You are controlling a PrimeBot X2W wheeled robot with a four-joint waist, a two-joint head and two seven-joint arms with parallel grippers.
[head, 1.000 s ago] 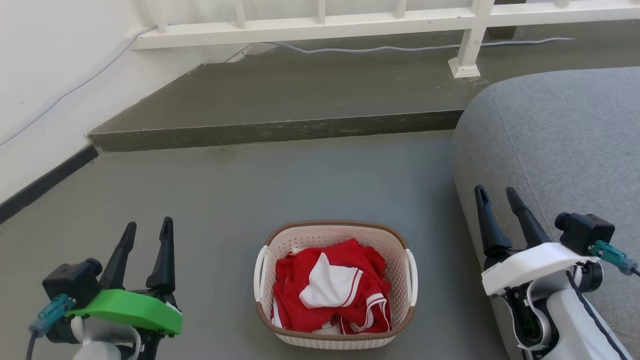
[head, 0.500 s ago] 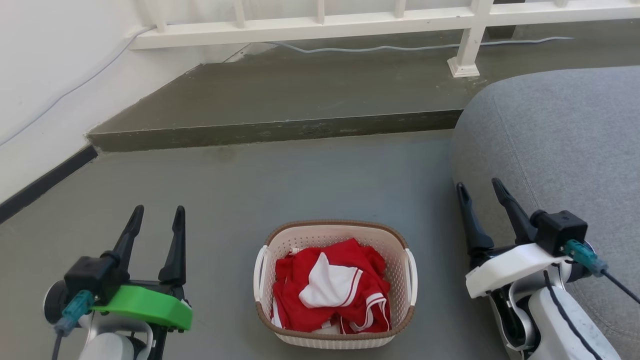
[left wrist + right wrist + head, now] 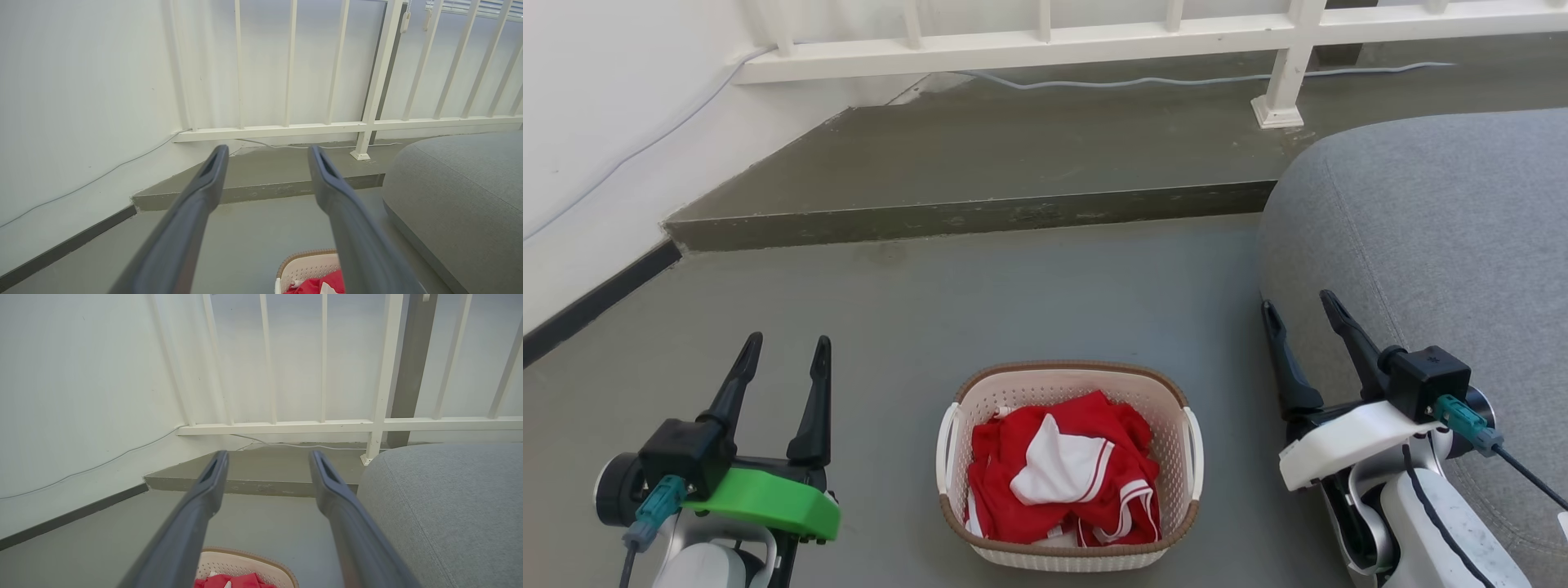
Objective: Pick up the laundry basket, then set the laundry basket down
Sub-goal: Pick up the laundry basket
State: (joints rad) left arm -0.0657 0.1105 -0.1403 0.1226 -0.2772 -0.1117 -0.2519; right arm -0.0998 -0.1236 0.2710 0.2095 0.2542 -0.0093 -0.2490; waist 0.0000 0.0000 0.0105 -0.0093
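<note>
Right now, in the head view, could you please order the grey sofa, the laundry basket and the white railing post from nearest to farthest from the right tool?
1. grey sofa, beside the right tool.
2. laundry basket, to its left.
3. white railing post, far ahead.

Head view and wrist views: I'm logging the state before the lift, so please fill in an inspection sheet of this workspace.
Surface: grey floor.
Job's things: laundry basket standing on the floor, holding a red and white garment.
Clutter: nothing seen.
Grippers: left claw and right claw open, empty, flanking the basket without touching it.
Cables: grey cable along the step below the railing; thin wire on the wall.
Surroundings: white railing, raised step, grey sofa at right.
</note>
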